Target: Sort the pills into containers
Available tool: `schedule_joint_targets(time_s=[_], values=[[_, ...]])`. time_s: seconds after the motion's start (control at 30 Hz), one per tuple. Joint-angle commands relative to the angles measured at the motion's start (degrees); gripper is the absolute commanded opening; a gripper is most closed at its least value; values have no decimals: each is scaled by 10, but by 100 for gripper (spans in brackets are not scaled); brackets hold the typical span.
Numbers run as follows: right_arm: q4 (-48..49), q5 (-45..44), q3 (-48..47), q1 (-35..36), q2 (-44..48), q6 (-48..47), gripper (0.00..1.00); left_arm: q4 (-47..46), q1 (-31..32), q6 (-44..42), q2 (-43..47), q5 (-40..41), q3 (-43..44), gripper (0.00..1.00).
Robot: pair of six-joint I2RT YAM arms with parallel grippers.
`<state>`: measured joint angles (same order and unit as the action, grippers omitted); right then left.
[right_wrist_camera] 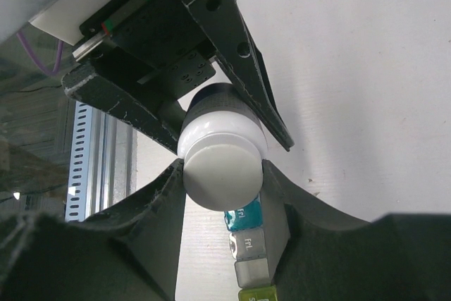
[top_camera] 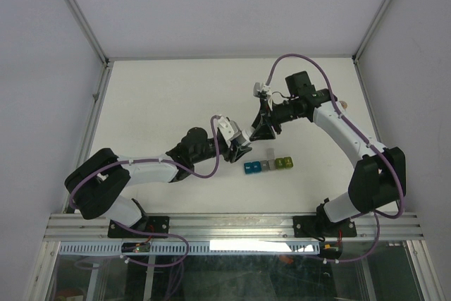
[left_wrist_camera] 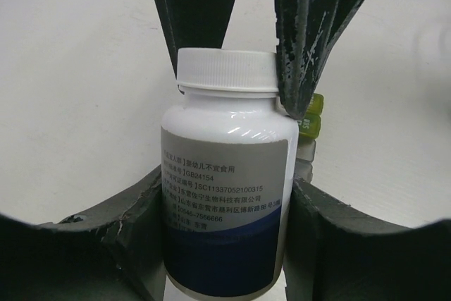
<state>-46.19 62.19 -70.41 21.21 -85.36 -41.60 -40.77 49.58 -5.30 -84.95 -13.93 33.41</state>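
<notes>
A white-capped bottle (left_wrist_camera: 225, 174) with a grey and dark blue label is held off the table between both grippers. My left gripper (left_wrist_camera: 225, 192) is shut on the bottle's body, one pad against each side. My right gripper (right_wrist_camera: 222, 167) is shut on its white cap (right_wrist_camera: 220, 170), and its fingers (left_wrist_camera: 310, 47) reach down from above in the left wrist view. The two grippers (top_camera: 243, 149) (top_camera: 262, 132) meet at the table's middle. The containers (top_camera: 268, 165), a strip of coloured cubes, lie just right of the left gripper and below the cap (right_wrist_camera: 248, 244). No pills show.
The white table (top_camera: 162, 96) stretches behind and to the left of the arms. Metal frame posts stand at its back corners, and a rail (top_camera: 232, 225) runs along the near edge by the arm bases.
</notes>
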Motion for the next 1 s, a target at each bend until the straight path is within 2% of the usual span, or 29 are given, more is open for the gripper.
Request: schedule_joint_targets(time_s=[0.0,0.03,0.07,0.13,0.23,0.33,0.47,0.6,0.7,0.97], values=[[-12,27,-8,3,-2,-15,35,-22,3,-5,21,-19,10,0],[-16,35,-11,1,-2,-15,54,-21,3,-12,23,-20,7,0],[-21,47,-13,-3,-2,-14,65,-20,3,-16,25,-21,3,0],[-23,72,-17,-17,1,-3,81,-13,3,-28,26,-20,-5,0],[-4,116,-15,-44,10,49,98,13,3,-51,26,-15,-8,0],[49,143,10,-62,24,127,99,44,3,-70,46,-6,-4,0],[147,100,77,-62,51,228,99,54,3,-82,59,-1,-4,0],[123,52,68,-46,37,226,97,62,3,-83,51,-5,5,0],[97,32,47,-25,24,218,91,70,4,-82,43,-7,12,0],[103,13,39,1,16,233,74,77,4,-80,42,-12,20,0]])
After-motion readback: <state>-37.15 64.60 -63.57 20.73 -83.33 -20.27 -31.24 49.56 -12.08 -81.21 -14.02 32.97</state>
